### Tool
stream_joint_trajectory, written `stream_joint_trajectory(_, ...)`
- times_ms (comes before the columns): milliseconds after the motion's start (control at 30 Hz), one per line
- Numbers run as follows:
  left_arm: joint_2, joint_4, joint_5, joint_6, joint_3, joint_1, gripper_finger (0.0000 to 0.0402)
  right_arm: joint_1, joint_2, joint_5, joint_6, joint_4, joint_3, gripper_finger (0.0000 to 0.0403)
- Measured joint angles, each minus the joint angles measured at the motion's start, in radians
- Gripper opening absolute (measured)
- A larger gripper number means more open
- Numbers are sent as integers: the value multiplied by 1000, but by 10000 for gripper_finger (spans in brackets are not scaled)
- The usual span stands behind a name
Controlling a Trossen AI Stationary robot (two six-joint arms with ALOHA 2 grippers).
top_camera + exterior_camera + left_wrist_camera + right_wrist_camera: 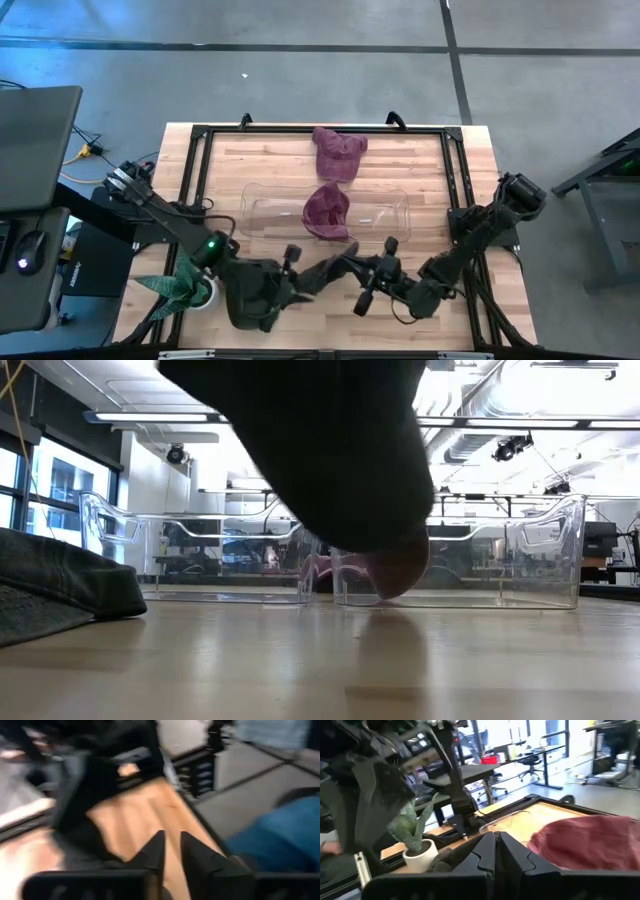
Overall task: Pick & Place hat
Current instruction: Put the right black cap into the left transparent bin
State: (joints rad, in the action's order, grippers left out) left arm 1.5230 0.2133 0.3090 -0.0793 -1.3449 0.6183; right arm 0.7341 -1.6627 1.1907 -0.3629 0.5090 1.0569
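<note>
Two maroon hats: one hat in the clear bin (262, 210) at frame centre (326, 211), the second hat (338, 152) just above it on the table. Left gripper (330, 268) and right gripper (362, 268), a dark hat between them, meet low centre. Judged midway through handling the dark hat

One maroon hat (327, 210) crumpled in clear tray (385, 200), another (338, 153) just behind

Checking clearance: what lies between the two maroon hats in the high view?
Only the clear bin's far wall and bare table, high view. One maroon hat lies beyond the bin, the other inside.
</note>
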Motion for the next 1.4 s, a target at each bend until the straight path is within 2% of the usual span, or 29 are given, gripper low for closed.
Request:
stream_joint_trajectory(200,0,-14,-174,63,0,-80,217,-27,0,-66,6,1,0,11)
stream_joint_trajectory(300,0,-36,-223,104,0,-123,290,-27,0,-69,23,-3,0,10)
stream_joint_trajectory(367,0,-20,-172,136,0,-137,326,-27,0,-69,28,-3,0,6)
stream_joint_trajectory(433,0,10,-69,179,0,-135,351,-27,0,-69,28,-3,0,5)
stream_joint_trajectory(500,15,48,22,251,-1,-134,366,-27,0,-68,31,-3,0,6)
stream_joint_trajectory(567,56,67,44,342,-4,-141,371,-27,0,-61,31,-3,0,11)
stream_joint_trajectory(633,82,128,27,397,5,-146,370,-27,0,-55,31,-3,0,15)
stream_joint_trajectory(767,111,100,-59,502,-4,-131,358,-27,0,-55,46,5,0,12)
stream_joint_trajectory(833,136,113,-54,527,-1,-109,346,-21,0,-46,63,14,0,7)
stream_joint_trajectory(933,164,125,17,557,2,-83,317,-6,0,-29,93,39,0,5)
stream_joint_trajectory(1100,166,143,175,582,1,-46,250,19,0,4,101,55,0,19)
stream_joint_trajectory(1200,166,142,199,548,1,-43,198,34,0,3,92,52,0,19)
stream_joint_trajectory(1333,166,146,281,505,1,-41,120,47,0,-38,91,42,0,15)
stream_joint_trajectory(1400,166,148,275,457,1,-41,81,48,0,-69,84,29,0,15)
